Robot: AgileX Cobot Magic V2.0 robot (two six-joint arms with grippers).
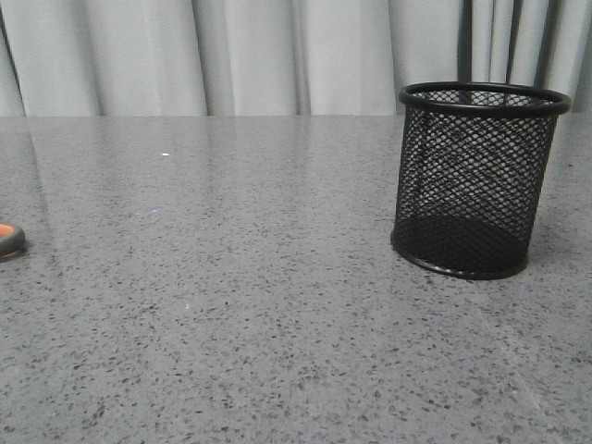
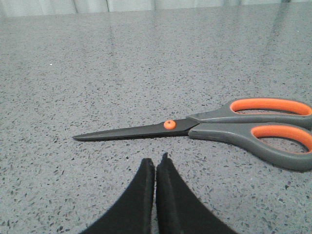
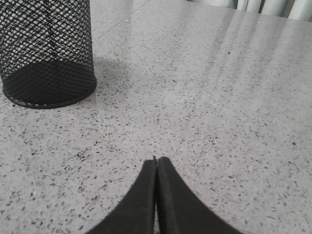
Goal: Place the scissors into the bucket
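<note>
Bucket point(image 1: 476, 180): upright on worktop point(image 1: 240, 305), right side. Scissors point(image 1: 9, 240): flat on worktop, far left edge, well apart from bucket.

We count one pair of scissors point(image 2: 214, 126) at the right of the left wrist frame, one mesh bucket point(image 1: 476, 180) at the right of the front frame, two grippers, left gripper point(image 2: 155, 168), right gripper point(image 3: 156, 168), one speckled grey table point(image 1: 231, 324), one pale curtain point(image 1: 231, 51) across the top
</note>
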